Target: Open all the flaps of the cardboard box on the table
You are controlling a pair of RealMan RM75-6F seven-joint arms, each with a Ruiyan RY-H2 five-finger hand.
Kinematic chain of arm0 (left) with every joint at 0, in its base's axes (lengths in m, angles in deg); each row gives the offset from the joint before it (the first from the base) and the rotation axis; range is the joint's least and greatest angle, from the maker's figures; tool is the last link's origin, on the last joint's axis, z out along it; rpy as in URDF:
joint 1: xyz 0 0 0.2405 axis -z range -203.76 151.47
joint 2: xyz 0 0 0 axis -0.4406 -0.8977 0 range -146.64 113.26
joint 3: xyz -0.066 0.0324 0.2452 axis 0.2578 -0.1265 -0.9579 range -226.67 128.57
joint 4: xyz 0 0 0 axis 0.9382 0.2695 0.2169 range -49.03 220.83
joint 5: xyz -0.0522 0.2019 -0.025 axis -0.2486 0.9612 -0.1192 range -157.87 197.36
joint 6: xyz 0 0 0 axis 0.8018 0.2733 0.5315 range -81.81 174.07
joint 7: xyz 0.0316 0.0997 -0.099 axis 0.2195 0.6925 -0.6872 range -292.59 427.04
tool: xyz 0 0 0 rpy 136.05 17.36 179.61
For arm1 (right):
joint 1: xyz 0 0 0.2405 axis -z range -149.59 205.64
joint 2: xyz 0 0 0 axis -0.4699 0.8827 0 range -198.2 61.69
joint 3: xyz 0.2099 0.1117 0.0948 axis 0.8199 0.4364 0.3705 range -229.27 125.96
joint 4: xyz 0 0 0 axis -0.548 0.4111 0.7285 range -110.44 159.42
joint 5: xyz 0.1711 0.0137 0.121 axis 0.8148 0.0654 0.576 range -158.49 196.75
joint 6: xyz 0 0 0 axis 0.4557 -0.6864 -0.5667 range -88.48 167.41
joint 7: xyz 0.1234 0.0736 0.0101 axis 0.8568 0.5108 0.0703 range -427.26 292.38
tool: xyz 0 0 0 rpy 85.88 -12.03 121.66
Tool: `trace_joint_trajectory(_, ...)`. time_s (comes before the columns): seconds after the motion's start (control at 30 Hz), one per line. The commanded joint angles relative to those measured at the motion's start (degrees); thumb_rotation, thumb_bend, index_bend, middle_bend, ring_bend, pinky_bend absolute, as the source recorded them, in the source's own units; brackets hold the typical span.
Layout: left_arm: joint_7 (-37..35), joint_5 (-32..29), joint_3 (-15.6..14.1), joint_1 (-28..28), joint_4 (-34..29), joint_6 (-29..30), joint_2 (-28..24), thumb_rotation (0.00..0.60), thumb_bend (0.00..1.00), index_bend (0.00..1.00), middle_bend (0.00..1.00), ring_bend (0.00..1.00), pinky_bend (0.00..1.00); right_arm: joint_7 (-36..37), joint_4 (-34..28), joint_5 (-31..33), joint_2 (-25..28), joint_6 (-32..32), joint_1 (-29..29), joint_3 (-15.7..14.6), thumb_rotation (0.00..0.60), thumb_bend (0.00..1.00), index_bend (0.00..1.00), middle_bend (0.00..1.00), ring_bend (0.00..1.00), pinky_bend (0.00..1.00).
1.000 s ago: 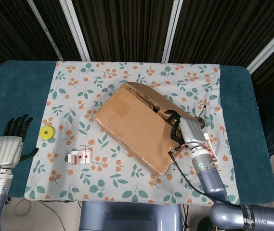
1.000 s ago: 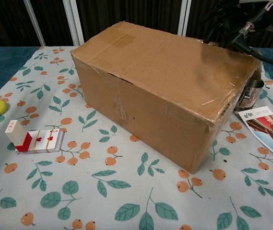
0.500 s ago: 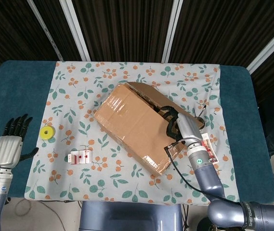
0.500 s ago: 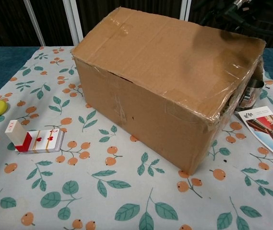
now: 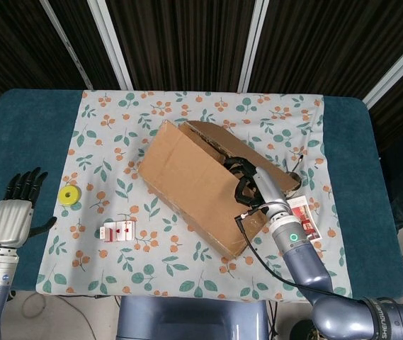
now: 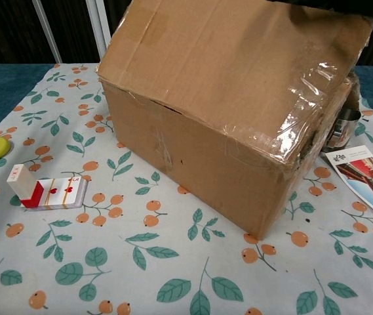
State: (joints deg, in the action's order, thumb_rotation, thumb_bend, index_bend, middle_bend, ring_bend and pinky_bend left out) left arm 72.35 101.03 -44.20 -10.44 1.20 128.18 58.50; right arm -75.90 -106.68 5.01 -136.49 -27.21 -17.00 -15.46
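The cardboard box (image 5: 219, 223) lies slanted across the middle of the floral cloth. Its large taped top flap (image 5: 187, 170) is tilted up along its right edge, and in the chest view this flap (image 6: 238, 59) rises steeply above the box's front wall (image 6: 193, 151). My right hand (image 5: 247, 185) hooks its dark fingers around the flap's free edge and holds it lifted. Behind it, the far flap (image 5: 215, 132) stands folded outward. My left hand (image 5: 17, 212) rests open by the table's left edge, far from the box.
A yellow ring (image 5: 69, 195) and a red and white card box (image 5: 118, 231) lie left of the box. A printed leaflet (image 5: 302, 218) lies at its right, and a metal cup (image 6: 345, 128) stands just behind the box's right corner.
My right hand has moved left over the box and raised the top flap from flat to steeply tilted. The left hand has stayed still.
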Motion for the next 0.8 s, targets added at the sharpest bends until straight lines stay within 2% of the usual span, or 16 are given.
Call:
trace_joint_trajectory(0.03, -0.01, 0.08, 0.08, -0.03, 0.09, 0.07, 0.05, 0.6, 0.16, 0.0, 0.0, 0.0, 0.0, 1.24, -1.59, 2.05, 1.06, 0.9, -0.81, 1.48, 0.6, 0.92, 0.23, 0.35, 0.48, 0.57)
trace_joint_trajectory(0.3, -0.27, 0.13, 0.34, -0.2, 0.42, -0.03, 0.19, 0.6, 0.16, 0.0, 0.0, 0.0, 0.0, 4.7, -3.82, 9.09, 4.12, 5.1, -2.85, 4.56, 0.6, 0.92, 0.23, 0.35, 0.48, 0.57)
trace_joint_trajectory(0.53, -0.5, 0.4, 0.51, -0.23, 0.72, -0.11, 0.33, 0.6, 0.16, 0.0, 0.0, 0.0, 0.0, 7.87, -3.82, 13.83, 7.73, 13.04, -4.64, 6.99, 0.6, 0.92, 0.22, 0.35, 0.48, 0.57)
trace_joint_trajectory(0.8, -0.94, 0.64, 0.74, -0.33, 1.0, -0.03, 0.47, 0.6, 0.16, 0.0, 0.0, 0.0, 0.0, 10.23, -3.82, 16.59, 11.32, 17.97, -6.71, 7.36, 0.6, 0.92, 0.22, 0.35, 0.48, 0.57)
